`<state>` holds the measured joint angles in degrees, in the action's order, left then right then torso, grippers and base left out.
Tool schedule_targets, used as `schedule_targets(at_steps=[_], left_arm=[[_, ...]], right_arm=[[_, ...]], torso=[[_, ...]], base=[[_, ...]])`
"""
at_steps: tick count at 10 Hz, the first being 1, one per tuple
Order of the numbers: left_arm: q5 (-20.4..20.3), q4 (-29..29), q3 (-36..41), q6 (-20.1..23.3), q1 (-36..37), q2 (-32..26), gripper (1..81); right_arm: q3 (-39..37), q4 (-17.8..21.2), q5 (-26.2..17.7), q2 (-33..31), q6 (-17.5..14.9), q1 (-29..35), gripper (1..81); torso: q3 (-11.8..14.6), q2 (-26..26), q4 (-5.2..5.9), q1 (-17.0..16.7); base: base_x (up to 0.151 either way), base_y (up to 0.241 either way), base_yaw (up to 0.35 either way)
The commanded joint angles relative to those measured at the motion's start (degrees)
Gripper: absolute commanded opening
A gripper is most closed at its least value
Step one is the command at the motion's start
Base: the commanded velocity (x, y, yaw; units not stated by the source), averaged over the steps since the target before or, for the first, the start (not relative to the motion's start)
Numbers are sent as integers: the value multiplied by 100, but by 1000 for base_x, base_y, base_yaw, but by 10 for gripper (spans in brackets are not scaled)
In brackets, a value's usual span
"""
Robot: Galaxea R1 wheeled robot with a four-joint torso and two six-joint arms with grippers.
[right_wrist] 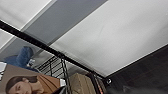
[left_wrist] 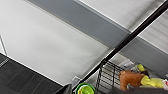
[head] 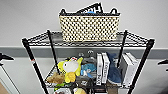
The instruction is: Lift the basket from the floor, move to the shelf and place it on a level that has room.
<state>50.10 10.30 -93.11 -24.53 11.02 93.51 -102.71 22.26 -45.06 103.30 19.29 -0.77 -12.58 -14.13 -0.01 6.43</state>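
Pale wall with grey band behind, we see the basket (head: 89, 26) sitting upper centre on the shelf's (head: 140, 68) top level (head: 132, 39), so placing looks done, next move only backing clear; both grippers are open.

Top level (head: 135, 41) has open wire grid either side of the basket (head: 89, 27) and clear air above, corner posts (head: 32, 61) fence the approach, and the tier below is packed with plush toys (head: 70, 71) and white boxes (head: 102, 68).
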Motion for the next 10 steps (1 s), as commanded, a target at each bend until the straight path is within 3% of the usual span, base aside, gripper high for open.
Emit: schedule_targets(at_steps=[1,5,8,10], left_arm=[[-938,-230,-31,-17,-1157,343,811],[-1978,-230,-190,-8,-2838,713,811],[-2776,-466,-216,18,-4208,1203,811],[-2996,-694,-565,35,-4911,1799,811]], right_arm=[[-529,-11,233,517,-74,-726,811],[-627,33,1121,1054,-258,-2370,811],[-679,33,1516,1352,-381,-3100,811],[-810,33,1831,1616,-460,-3610,811]], torso=[[0,0,0,0],[0,0,0,0],[0,0,0,0],[0,0,0,0]], base=[[0,0,0],[0,0,0],[0,0,0],[0,0,0]])
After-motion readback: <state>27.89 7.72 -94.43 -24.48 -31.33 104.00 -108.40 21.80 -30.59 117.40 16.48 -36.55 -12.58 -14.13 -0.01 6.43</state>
